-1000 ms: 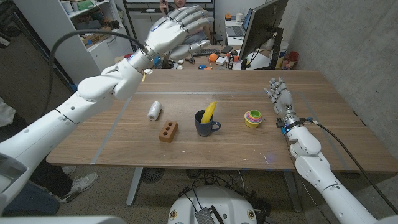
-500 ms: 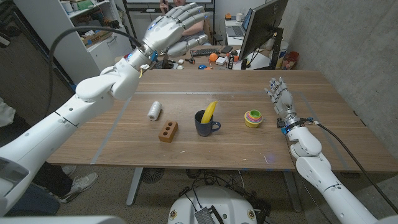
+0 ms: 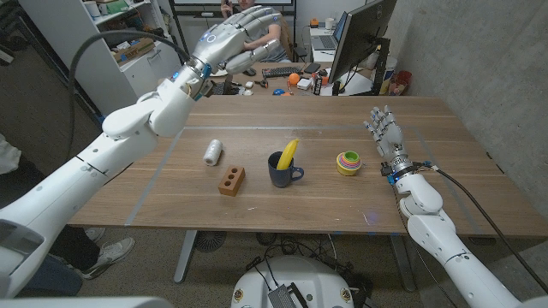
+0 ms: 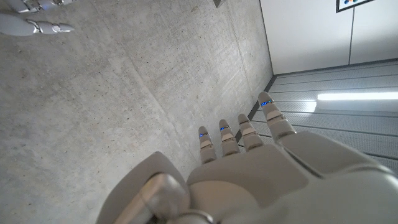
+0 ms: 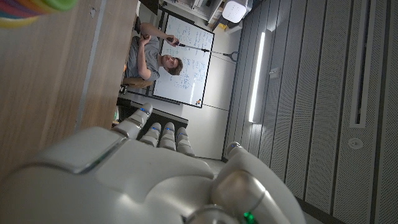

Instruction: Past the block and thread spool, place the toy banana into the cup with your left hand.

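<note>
Head view shows the wooden worktop (image 3: 445,184) with the left arm reaching up and away over its far left corner, the left hand (image 3: 233,40) raised high beyond the far edge, fingers spread apart and holding nothing. The right hand (image 3: 384,130) stands near the right side of the worktop, fingers pointing up and slightly apart, also holding nothing. Between them, near the middle of the worktop, sits the dark blue cup (image 3: 282,171) with its handle turned toward the right arm, and the toy banana (image 3: 288,153) stands inside it, its long axis tilted up and leaning toward the far right, the yellow tip rising above the rim. So the task's object looks to be in its goal already, and the left hand lies well apart from it, above and beyond. To the left of the cup lies the brown block (image 3: 230,180), with three holes in its face, and farther left and back lies the white thread spool (image 3: 212,152); both sit between the cup and the left arm's side, so any return toward the cup would pass over them. A small stack of coloured rings (image 3: 348,162) rests between the cup and the right hand. By this judgement, the left arm has only to retreat.
</note>
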Motion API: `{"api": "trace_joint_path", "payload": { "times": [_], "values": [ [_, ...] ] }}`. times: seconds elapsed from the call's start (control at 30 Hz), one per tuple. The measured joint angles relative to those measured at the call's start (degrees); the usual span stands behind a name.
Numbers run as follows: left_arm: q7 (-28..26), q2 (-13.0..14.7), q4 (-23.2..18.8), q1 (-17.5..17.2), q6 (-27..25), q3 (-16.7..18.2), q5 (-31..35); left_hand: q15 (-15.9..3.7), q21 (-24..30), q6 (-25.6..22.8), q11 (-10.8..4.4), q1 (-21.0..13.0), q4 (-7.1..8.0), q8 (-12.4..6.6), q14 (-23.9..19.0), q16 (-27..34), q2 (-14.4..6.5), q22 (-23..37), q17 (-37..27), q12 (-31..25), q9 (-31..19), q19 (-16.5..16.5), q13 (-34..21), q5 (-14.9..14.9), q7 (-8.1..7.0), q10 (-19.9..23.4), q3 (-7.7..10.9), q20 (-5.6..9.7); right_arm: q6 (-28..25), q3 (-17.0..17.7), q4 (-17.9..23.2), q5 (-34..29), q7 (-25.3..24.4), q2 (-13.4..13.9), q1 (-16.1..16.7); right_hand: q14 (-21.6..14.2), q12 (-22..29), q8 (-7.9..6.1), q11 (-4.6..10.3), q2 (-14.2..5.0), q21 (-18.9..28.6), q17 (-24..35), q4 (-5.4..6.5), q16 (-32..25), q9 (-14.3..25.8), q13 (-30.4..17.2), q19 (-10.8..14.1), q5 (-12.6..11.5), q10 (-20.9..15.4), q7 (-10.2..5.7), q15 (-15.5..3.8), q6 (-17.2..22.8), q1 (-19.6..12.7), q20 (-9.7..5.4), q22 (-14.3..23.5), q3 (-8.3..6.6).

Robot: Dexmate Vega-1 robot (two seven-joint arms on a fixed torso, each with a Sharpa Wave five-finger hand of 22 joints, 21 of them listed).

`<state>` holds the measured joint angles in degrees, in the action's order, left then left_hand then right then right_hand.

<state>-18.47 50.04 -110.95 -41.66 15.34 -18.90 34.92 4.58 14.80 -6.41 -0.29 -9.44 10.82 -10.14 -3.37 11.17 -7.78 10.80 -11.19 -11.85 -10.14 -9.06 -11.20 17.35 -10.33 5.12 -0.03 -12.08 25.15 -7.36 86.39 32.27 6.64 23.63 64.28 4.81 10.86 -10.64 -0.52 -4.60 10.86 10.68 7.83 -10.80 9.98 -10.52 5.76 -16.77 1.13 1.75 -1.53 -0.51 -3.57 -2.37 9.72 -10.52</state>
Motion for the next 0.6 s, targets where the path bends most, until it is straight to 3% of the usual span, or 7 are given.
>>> {"api": "trace_joint_path", "payload": {
  "times": [0.3, 0.6],
  "values": [
    [5.7, -1.1, 1.1, -0.1, 0.9, 1.0, -9.6, 0.31, -0.4, 0.3, 0.39, 1.0, -0.18, 0.00, 0.3, 0.0, 0.4, 0.0, 0.0, 0.0, 0.0, 0.5, 0.0, 0.0, 0.29, -0.4, -0.18, -0.12, 0.0, -0.1, 0.0, -0.1, -0.1, 0.0, -0.1, 0.0, 0.0, 0.00, 0.00, 0.00, 0.0, 0.0, 0.06, 0.0, 0.0, 0.0, 0.0, 0.0, 0.0, 0.00, 0.00, 0.0, 0.0, 0.00, 0.0, 0.41],
    [8.5, -1.9, 2.1, 0.1, 1.8, 1.3, -13.6, 0.87, -0.6, 0.5, 0.60, 1.7, -0.31, 0.00, 0.3, 0.0, 0.8, 0.0, 0.0, 0.0, 0.0, 1.1, 0.0, 0.0, 0.50, -0.6, -0.31, -0.11, -0.2, -0.3, -0.3, -0.3, -0.1, 0.0, -0.4, 0.0, 0.0, 0.00, 0.00, 0.00, 0.0, 0.0, 0.00, 0.0, 0.0, 0.0, 0.0, 0.0, 0.0, 0.00, 0.00, 0.0, 0.0, 0.00, 0.0, 0.47]
  ]
}}
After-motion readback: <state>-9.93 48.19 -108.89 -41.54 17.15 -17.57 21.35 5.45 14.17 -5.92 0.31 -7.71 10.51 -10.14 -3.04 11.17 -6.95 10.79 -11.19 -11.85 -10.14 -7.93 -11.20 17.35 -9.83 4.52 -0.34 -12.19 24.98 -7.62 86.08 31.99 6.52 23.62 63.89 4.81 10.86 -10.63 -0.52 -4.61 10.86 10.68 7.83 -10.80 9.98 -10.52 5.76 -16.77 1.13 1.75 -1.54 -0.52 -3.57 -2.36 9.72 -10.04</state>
